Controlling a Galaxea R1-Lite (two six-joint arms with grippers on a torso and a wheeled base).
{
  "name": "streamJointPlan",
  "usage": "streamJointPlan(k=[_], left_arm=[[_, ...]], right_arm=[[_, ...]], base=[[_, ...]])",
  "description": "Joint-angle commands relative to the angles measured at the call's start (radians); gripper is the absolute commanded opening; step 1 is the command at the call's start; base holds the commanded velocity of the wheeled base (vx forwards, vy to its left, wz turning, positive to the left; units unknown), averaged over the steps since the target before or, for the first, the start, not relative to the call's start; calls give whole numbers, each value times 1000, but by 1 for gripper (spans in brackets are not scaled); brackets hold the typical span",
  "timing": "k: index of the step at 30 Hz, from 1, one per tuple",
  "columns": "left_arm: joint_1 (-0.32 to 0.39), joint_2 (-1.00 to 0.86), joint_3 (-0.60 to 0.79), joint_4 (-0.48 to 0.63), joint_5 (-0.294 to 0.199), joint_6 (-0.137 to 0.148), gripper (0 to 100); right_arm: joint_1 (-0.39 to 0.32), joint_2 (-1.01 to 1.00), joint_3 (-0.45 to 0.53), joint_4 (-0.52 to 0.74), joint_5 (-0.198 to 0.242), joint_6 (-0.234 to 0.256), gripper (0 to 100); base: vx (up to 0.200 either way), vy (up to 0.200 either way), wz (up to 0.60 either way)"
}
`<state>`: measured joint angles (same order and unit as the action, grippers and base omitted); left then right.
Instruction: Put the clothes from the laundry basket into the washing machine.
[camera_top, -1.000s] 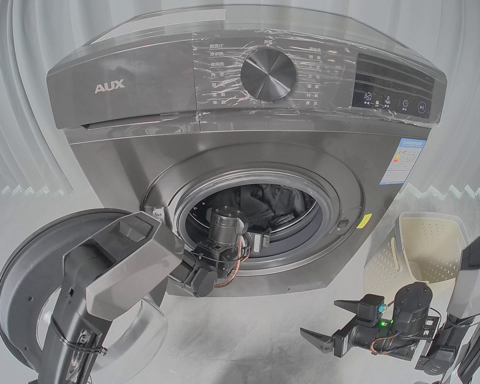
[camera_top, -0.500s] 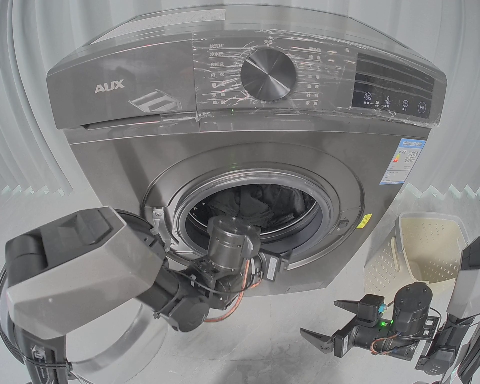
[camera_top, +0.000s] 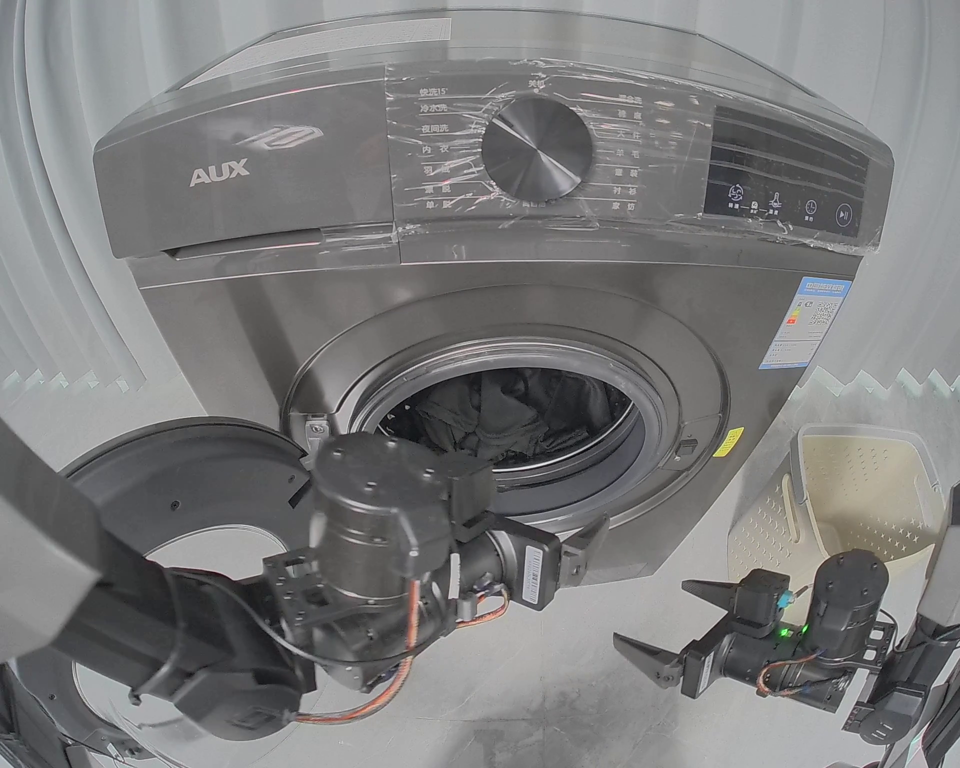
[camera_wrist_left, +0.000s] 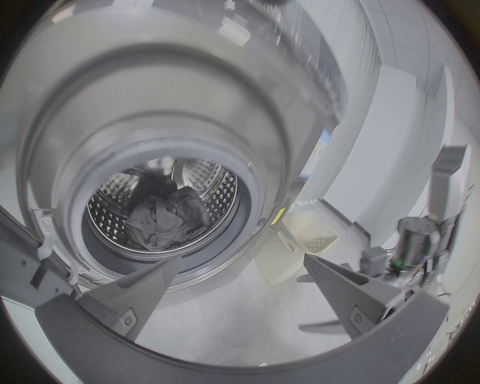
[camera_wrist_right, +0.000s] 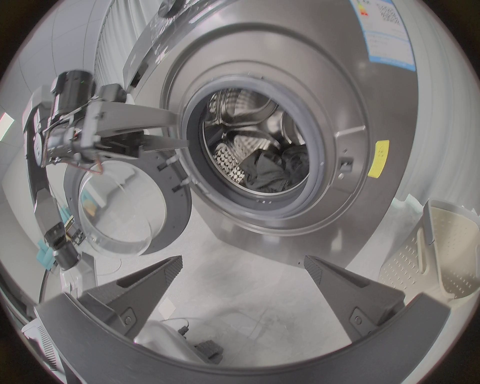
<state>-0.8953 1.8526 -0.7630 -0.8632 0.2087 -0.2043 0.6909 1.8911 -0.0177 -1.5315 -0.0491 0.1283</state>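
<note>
Clothes (camera_top: 500, 415) lie inside the open washing machine (camera_top: 260, 310).

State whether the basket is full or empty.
Empty, as far as visible: the basket shows bare inner walls; clothes lie in the drum.

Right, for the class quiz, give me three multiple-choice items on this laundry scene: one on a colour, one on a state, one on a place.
1. The laundry basket is: A cream; B blue; C red.
2. The washing machine door is: A shut; B swung open; C taken off.
3. The dark clothes lie: A in the laundry basket; B over the door; C in the drum.

Answers:
1 A, its perforated walls are cream.
2 B, the door stands aside on its hinge and leaves the opening uncovered.
3 C, the bundle sits on the drum's perforated metal.
</note>
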Motion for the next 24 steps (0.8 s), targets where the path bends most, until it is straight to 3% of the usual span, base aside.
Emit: streamJointPlan(k=[1, 5, 7, 12, 18, 23, 24], left_arm=[[-11, -303, 169, 4, -2, -67, 100], [-4, -452, 260, 18, 0, -76, 100], [19, -507, 277, 32, 21, -67, 100], [50, -599, 366, 50, 32, -86, 100], [65, -641, 444, 41, 44, -57, 100], [72, -682, 449, 47, 41, -50, 100], [73, -688, 452, 43, 43, -29, 100]], right_arm=[[-93, -179, 16, -7, 0, -4, 100], [-162, -247, 16, 4, -1, 2, 100], [-189, -279, 16, 2, -1, -3, 100], [-195, -369, 18, 97, -5, -4, 100], [-203, -521, 16, 269, -5, -15, 100], [-234, -592, 16, 353, -3, -15, 100], [-246, -629, 16, 383, -1, -15, 100]], base=[[0, 0, 0], [0, 0, 0], [0, 0, 0], [0, 0, 0], [0, 0, 0], [0, 0, 0], [0, 0, 0]])
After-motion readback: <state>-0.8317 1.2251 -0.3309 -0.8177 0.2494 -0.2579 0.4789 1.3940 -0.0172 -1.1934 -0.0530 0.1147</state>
